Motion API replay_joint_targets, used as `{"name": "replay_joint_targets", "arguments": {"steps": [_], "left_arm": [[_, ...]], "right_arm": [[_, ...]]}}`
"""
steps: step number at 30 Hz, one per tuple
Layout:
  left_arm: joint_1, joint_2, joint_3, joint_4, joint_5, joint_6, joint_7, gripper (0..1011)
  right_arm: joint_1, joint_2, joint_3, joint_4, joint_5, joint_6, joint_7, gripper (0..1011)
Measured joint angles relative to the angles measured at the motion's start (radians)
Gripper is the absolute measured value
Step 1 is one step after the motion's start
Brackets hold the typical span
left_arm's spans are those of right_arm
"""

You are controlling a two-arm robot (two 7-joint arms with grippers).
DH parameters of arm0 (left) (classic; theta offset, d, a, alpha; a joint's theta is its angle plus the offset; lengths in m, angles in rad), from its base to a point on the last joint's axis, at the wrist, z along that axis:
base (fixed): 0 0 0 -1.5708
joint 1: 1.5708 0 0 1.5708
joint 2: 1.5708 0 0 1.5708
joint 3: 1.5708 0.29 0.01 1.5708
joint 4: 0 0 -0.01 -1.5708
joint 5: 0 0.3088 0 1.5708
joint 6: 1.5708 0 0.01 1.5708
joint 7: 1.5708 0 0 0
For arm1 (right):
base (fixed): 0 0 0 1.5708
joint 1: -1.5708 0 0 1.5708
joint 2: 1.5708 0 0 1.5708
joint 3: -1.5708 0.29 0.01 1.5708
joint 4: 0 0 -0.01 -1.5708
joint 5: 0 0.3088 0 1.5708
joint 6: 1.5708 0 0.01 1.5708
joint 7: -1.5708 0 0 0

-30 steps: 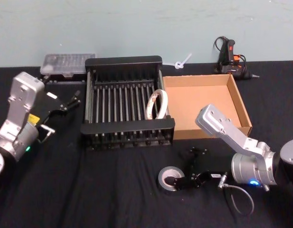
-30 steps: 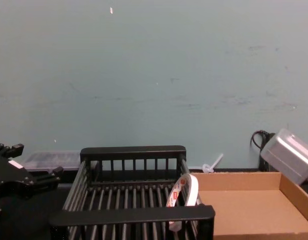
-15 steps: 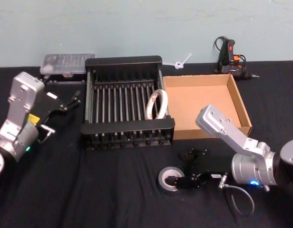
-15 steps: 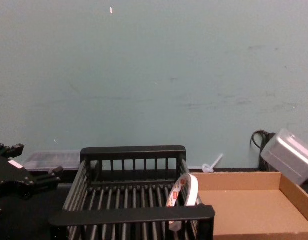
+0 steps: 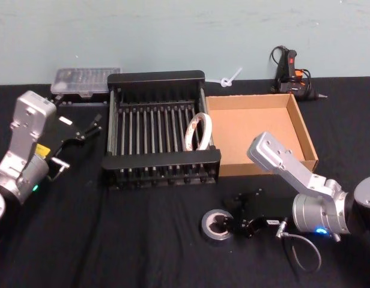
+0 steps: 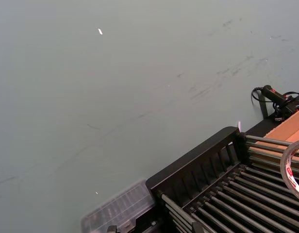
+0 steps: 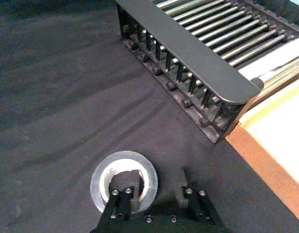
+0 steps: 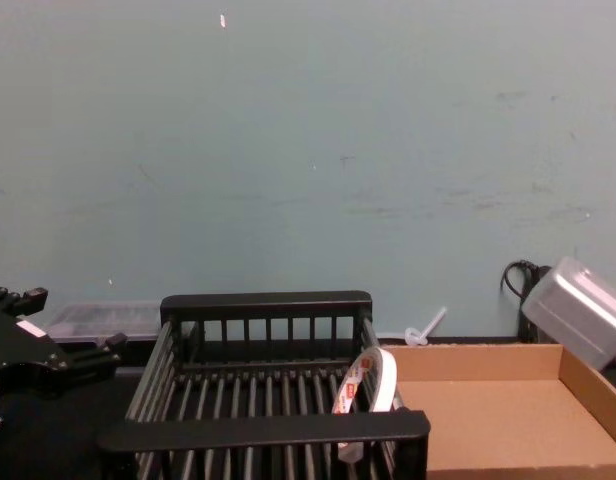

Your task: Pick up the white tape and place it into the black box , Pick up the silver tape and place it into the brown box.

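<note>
The right pincer has stayed in place over the black table since a moment ago, and the small thick grey-silver roll of tape is still there with it. Now 1 finger is sitting inside the roll's dark hole and the other is outside its wall, spread and not squeezing yet. I think it is getting ready to pinch and lift the roll over to the shallow brown cardboard box. The thin white ring of tape is already leaning inside the black slatted crate. The left pincer is waiting spread beside the crate.
</note>
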Motion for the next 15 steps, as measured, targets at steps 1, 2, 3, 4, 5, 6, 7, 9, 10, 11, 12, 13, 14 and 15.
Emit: {"name": "replay_joint_targets", "arguments": {"steps": [1,2,3,4,5,6,7,9,10,11,12,13,14,15], "left_arm": [[0.0,0.0,0.0,0.0,0.0,0.0,0.0,1001],[0.0,0.0,0.0,0.0,0.0,0.0,0.0,1001],[0.0,0.0,0.0,0.0,0.0,0.0,0.0,1001],[0.0,0.0,0.0,0.0,0.0,0.0,0.0,1001],[0.0,0.0,0.0,0.0,0.0,0.0,0.0,1001],[0.0,0.0,0.0,0.0,0.0,0.0,0.0,1001],[0.0,0.0,0.0,0.0,0.0,0.0,0.0,1001],[0.0,0.0,0.0,0.0,0.0,0.0,0.0,1002],[0.0,0.0,0.0,0.0,0.0,0.0,0.0,1001],[0.0,0.0,0.0,0.0,0.0,0.0,0.0,1001],[0.0,0.0,0.0,0.0,0.0,0.0,0.0,1001],[0.0,0.0,0.0,0.0,0.0,0.0,0.0,1001],[0.0,0.0,0.0,0.0,0.0,0.0,0.0,1001],[0.0,0.0,0.0,0.0,0.0,0.0,0.0,1001]], "right_arm": [[0.0,0.0,0.0,0.0,0.0,0.0,0.0,449],[0.0,0.0,0.0,0.0,0.0,0.0,0.0,427],[0.0,0.0,0.0,0.0,0.0,0.0,0.0,416],[0.0,0.0,0.0,0.0,0.0,0.0,0.0,366],[0.0,0.0,0.0,0.0,0.0,0.0,0.0,329],[0.0,0.0,0.0,0.0,0.0,0.0,0.0,285],[0.0,0.0,0.0,0.0,0.0,0.0,0.0,268],[0.0,0.0,0.0,0.0,0.0,0.0,0.0,215],[0.0,0.0,0.0,0.0,0.0,0.0,0.0,178],[0.0,0.0,0.0,0.0,0.0,0.0,0.0,165],[0.0,0.0,0.0,0.0,0.0,0.0,0.0,161],[0.0,0.0,0.0,0.0,0.001,0.0,0.0,162],[0.0,0.0,0.0,0.0,0.001,0.0,0.0,162],[0.0,0.0,0.0,0.0,0.001,0.0,0.0,162]]}}
